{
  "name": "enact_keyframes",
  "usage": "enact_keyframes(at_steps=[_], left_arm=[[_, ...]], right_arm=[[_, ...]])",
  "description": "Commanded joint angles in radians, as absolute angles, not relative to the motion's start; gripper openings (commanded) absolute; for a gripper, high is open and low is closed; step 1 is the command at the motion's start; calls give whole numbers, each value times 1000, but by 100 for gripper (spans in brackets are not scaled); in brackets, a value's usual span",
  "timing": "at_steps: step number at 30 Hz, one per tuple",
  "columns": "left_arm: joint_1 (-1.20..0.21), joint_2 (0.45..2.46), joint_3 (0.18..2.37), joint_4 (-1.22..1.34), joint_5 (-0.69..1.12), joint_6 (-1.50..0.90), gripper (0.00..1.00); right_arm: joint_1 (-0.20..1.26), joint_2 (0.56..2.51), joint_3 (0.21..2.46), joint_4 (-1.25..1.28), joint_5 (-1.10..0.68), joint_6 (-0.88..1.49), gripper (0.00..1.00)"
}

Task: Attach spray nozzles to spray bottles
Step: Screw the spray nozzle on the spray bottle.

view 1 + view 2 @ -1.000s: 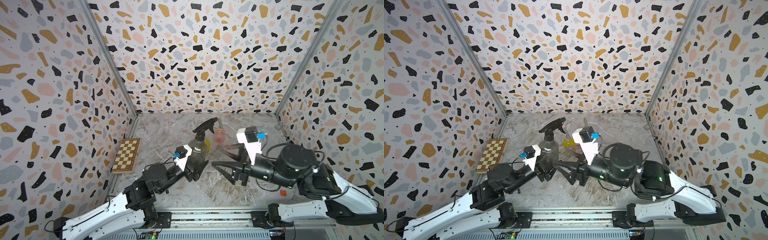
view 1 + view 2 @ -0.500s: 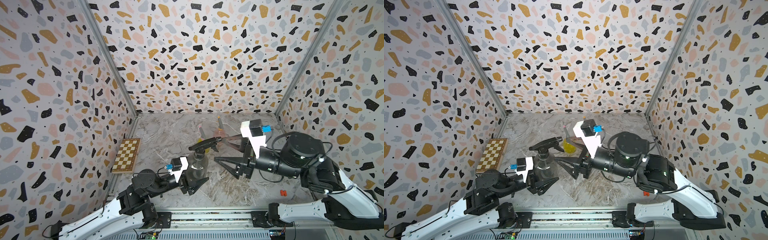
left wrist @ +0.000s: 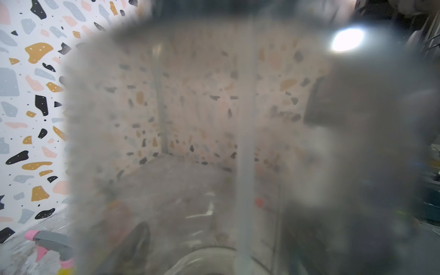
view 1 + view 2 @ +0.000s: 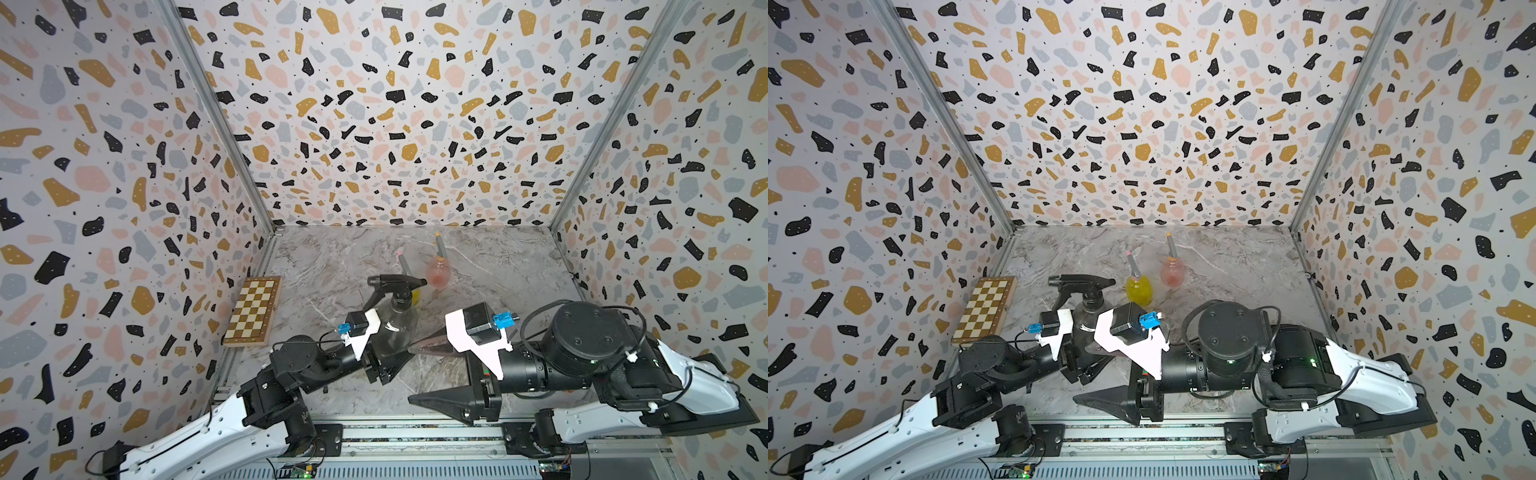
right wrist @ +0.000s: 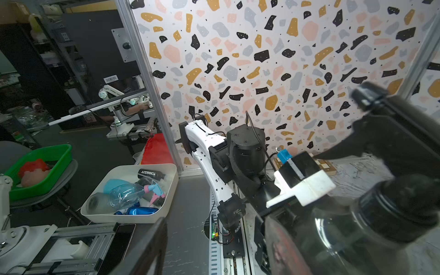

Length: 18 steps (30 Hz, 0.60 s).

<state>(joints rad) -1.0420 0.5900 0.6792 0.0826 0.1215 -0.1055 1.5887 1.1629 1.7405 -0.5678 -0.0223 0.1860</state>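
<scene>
The smoky grey spray bottle (image 4: pixel 397 322) (image 4: pixel 1088 320) is held up in the air near the front with the black nozzle (image 4: pixel 395 284) on its neck. My left gripper (image 4: pixel 388 360) is shut on its lower belly. In the left wrist view the blurred bottle (image 3: pixel 202 131) fills the picture and hides the jaws. My right gripper (image 4: pixel 411 372) (image 5: pixel 214 250) is open just right of the bottle, one finger beside its upper part, nothing between the fingers. Behind stand the yellow bottle (image 4: pixel 1139 289) with a grey, pink-trigger nozzle (image 4: pixel 1132 264) and the pink bottle (image 4: pixel 1172 272) with a grey, orange-tipped nozzle (image 4: pixel 1170 246).
A small chessboard (image 4: pixel 251 311) lies by the left wall. Patterned walls close in the left, back and right sides. Outside the cell, the right wrist view shows a white bin of bottles (image 5: pixel 128 192) and a green basket (image 5: pixel 40 171).
The left gripper has drawn the grey bottle toward the front. The right gripper has come forward and left beside the bottle's upper part, still open.
</scene>
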Motion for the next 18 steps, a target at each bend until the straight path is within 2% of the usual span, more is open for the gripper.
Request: enact_keyframes(at_steps=[1,6,12,15,18], left_arm=[[-1033,589,704,137,127,-119,0],[-1031,589,711,142,209,-112,0],[-1031,596,719,150,330,-122,0],[-1032,591,714,155,351,-133,0],[-1031,587,714,149,354,-134,0]], right_arm=[[1588,1105,1720,-547,-4,185,66],[1546,1038,1658,-546,56,184,65],[1233,1047,1600,-506,-333,186,74],[1149,1056,1584,-475,-422,187,73],[1129,1070,1583,-443,-476,185,72]])
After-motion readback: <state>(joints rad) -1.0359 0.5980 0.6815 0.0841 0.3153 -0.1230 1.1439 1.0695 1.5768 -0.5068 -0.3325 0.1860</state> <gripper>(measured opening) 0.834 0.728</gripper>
